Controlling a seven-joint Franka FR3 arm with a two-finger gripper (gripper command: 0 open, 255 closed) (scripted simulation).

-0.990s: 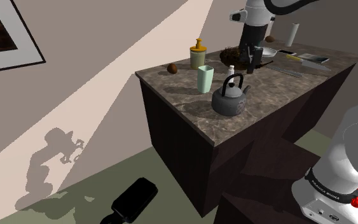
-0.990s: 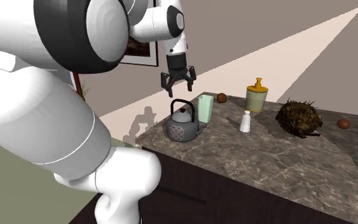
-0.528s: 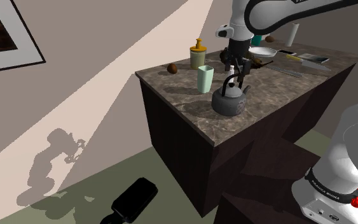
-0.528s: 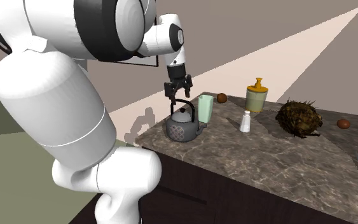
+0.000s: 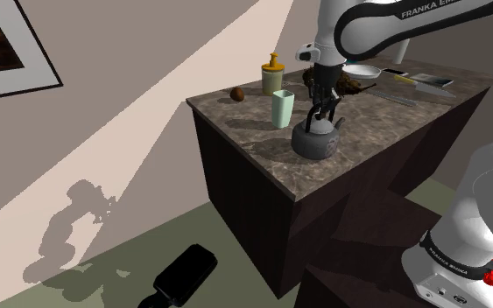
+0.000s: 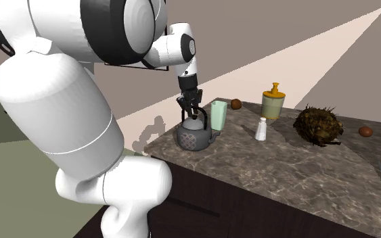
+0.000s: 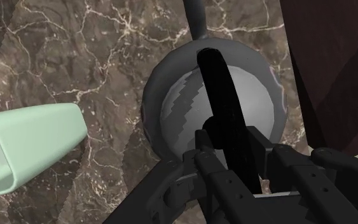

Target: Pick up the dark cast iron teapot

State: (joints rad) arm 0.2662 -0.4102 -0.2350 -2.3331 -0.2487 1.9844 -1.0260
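In the shoulder view, from the left, we see a framed picture (image 5: 3, 44) on the wall, a shadow below it and a black oblong thing (image 5: 183, 273) on the dull green floor (image 5: 104, 289). The second exterior view gives us other things: a white shaker (image 6: 261, 128) and, further right, a spiky brown clump (image 6: 319, 125).

The wrist view looks straight down on the teapot (image 7: 190, 114). There the gripper (image 7: 234, 143) straddles the upright black handle. We cannot tell whether it is clamped on the handle or merely around it.

The teapot sits on the counter (image 5: 253, 131) near its left end, just beside a pale green cup (image 5: 282, 108).

The counter top is brown marble with pale veins, and its sides are dark. A slanted band of light crosses the beige wall.

The teapot is dark grey, round and squat. Its lid looks smooth from above, and its belly is latticed in the second exterior view. The cup is tall, with squared edges.
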